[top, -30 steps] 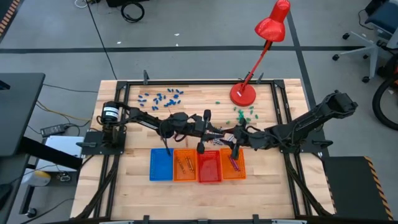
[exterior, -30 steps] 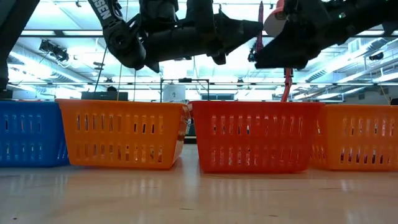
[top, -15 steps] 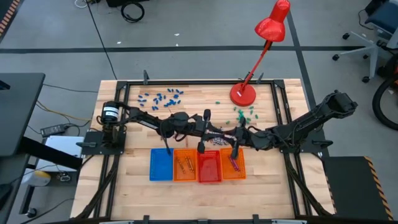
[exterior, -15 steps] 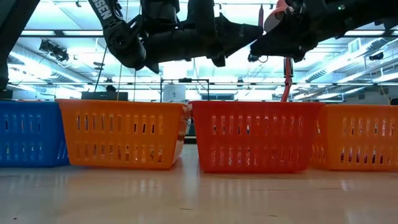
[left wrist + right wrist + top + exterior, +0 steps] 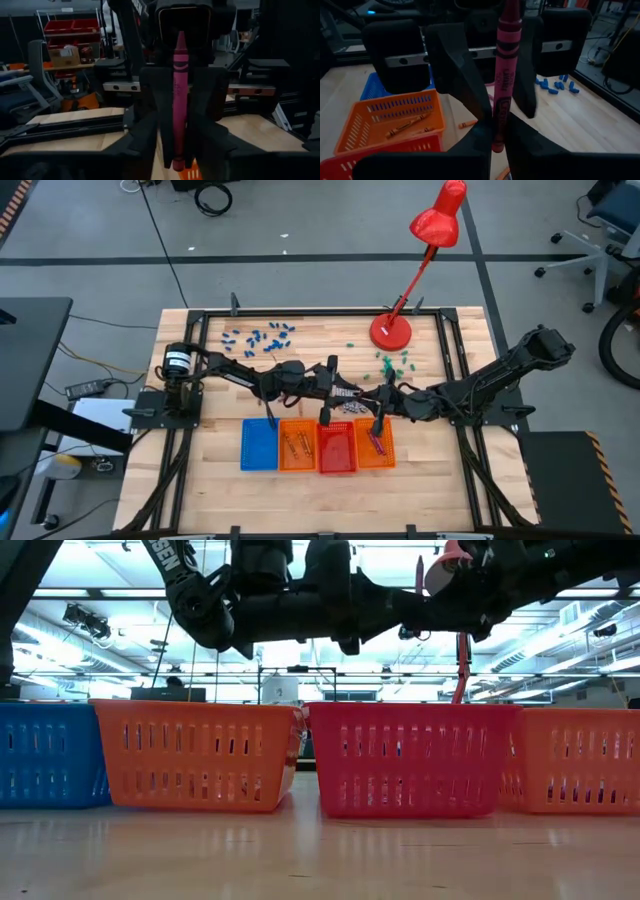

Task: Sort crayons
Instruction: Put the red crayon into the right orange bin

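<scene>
A magenta crayon [image 5: 178, 100] hangs upright in the air between my two grippers, which face each other just behind the baskets. My right gripper [image 5: 495, 137] is shut on it. My left gripper [image 5: 178, 142] is open, and its fingers [image 5: 454, 60] stand on either side of the crayon with a gap. In the high view the left gripper [image 5: 345, 392] and the right gripper [image 5: 373, 395] meet above a small heap of silvery crayons [image 5: 346, 409]. Orange crayons [image 5: 407, 125] lie in an orange basket [image 5: 355, 135]. My right gripper pinches the crayon's lower part between its two fingers. The fingers come level from the table's right side and run across the crayon. The crayon is lifted clear of table and baskets, and its upper end points up above the grippers' fingers.
Near the front stand a blue basket [image 5: 259, 445], an orange one [image 5: 297, 446], a red one [image 5: 336, 448] and a second orange one [image 5: 374, 442] holding magenta crayons. Blue bits [image 5: 258, 336] and green bits [image 5: 396, 363] lie at the back. A red lamp's base [image 5: 390, 332] stands back right.
In the low view my right gripper has risen a little, close to my left gripper above the red basket. My left arm has hardly shifted.
</scene>
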`<state>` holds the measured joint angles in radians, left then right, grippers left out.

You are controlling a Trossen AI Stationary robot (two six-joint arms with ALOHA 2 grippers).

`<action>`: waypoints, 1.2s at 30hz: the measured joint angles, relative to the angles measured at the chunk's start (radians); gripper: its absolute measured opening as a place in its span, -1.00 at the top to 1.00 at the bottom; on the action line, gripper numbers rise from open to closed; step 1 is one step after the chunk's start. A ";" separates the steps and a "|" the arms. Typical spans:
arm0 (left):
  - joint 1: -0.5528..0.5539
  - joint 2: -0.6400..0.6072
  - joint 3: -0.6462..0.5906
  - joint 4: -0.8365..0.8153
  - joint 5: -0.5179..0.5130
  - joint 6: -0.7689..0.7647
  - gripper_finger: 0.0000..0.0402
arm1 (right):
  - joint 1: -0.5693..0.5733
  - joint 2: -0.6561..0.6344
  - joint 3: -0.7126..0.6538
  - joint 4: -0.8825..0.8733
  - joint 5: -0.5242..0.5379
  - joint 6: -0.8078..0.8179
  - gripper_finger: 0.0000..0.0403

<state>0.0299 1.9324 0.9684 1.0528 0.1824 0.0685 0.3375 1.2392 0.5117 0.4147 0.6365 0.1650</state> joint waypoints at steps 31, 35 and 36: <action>0.197 -0.700 -0.431 0.075 0.228 0.264 0.10 | 0.106 0.285 0.390 -0.817 -0.507 1.257 0.78; 0.264 -0.762 -0.431 0.021 0.305 0.189 0.10 | 0.106 0.317 0.391 -0.833 -0.574 1.333 0.77; 0.278 -0.771 -0.430 0.019 0.315 0.176 0.10 | 0.106 0.320 0.391 -0.837 -0.578 1.335 0.76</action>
<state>0.3082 1.1618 0.5379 1.0714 0.4979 0.2443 0.4431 1.5593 0.9024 -0.4219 0.0586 1.4999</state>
